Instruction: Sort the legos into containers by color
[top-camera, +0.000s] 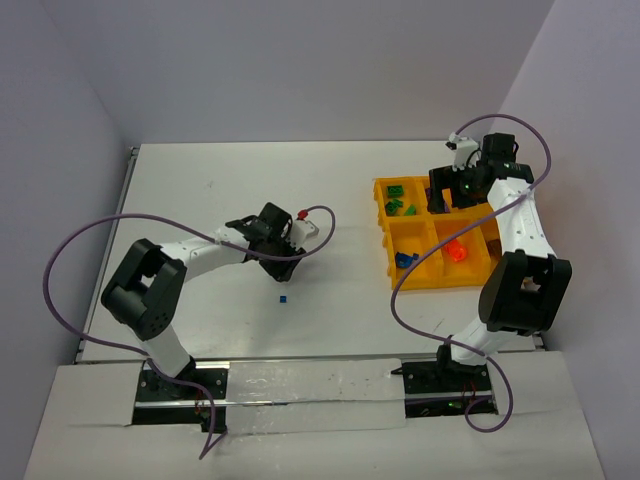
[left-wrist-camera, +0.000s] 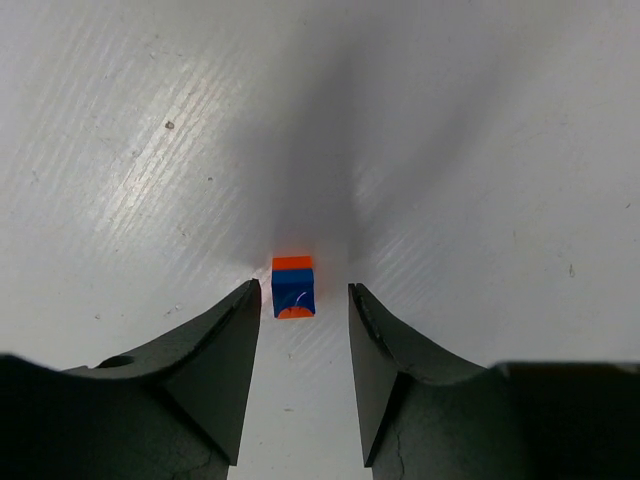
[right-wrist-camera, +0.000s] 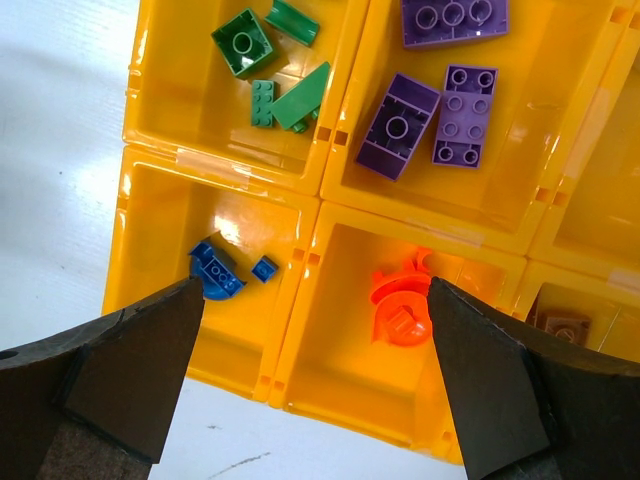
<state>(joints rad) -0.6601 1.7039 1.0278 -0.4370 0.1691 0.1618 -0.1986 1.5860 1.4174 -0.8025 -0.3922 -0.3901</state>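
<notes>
Worktop (top-camera: 250, 180): white, walled in white; one blue-orange piece (left-wrist-camera: 293, 288) is seen lying loose on it.
Left tool (left-wrist-camera: 302, 292): half open, set either side of that piece; nothing is gripped.
Right tool (right-wrist-camera: 315, 288): spread wide, empty, held over the tray (right-wrist-camera: 320, 205).
Compartments: green bricks (right-wrist-camera: 240, 42), purple bricks (right-wrist-camera: 400, 125), blue bits (right-wrist-camera: 215, 272), orange dishes (right-wrist-camera: 400, 315) and a brown brick (right-wrist-camera: 560, 325) are kept apart.
Progress: judged nearly finished; that loose piece is yet to be binned.
</notes>
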